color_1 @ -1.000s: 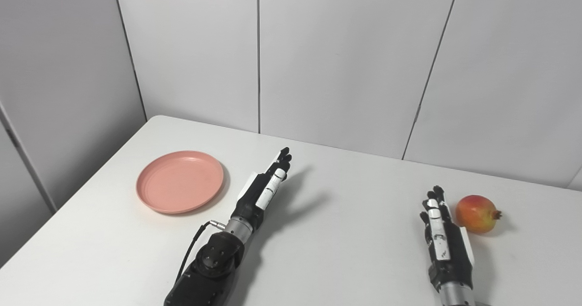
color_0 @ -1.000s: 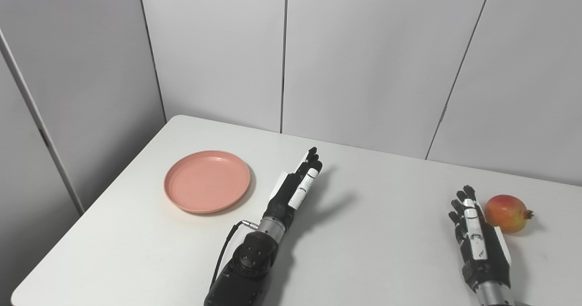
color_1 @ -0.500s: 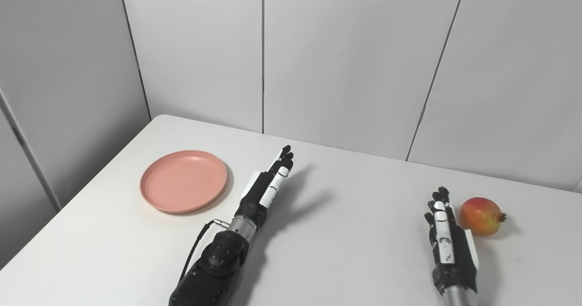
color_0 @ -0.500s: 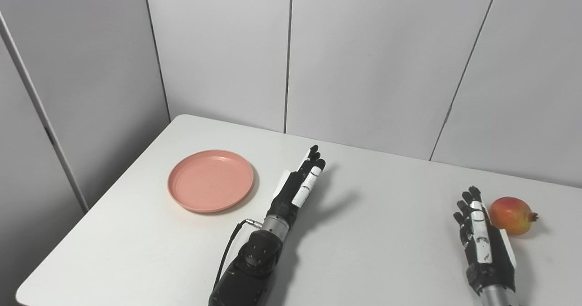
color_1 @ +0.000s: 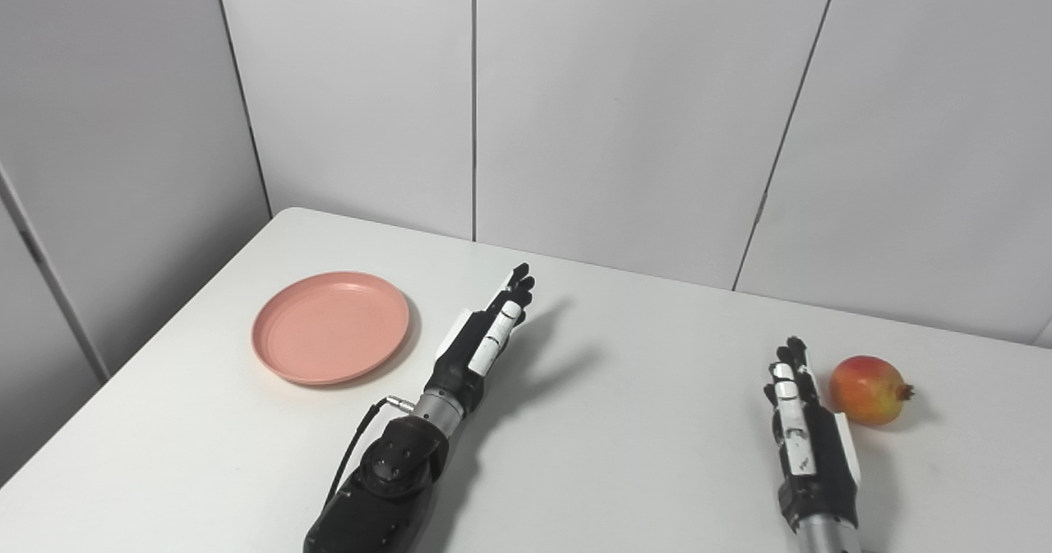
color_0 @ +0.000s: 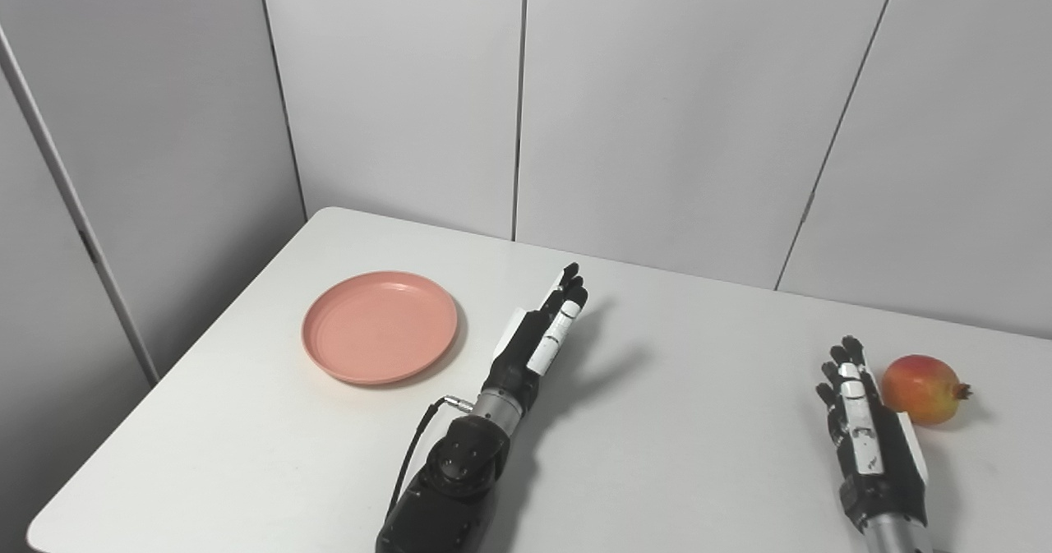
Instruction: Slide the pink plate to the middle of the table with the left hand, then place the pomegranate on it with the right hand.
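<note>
The pink plate lies flat on the left part of the white table. My left hand hovers just right of the plate, raised on edge with fingers stretched out, open and touching nothing. A red-yellow pomegranate rests near the right side of the table. My right hand is just left of the fruit, a small gap apart, fingers straight and open, holding nothing.
Grey wall panels rise behind the table and along its left side. The table's left edge runs close to the plate. Bare tabletop lies between the two hands.
The view shifted slightly between one second ago and now. Both hands stay about where they were relative to the plate and the pomegranate; nothing was taken hold of.
</note>
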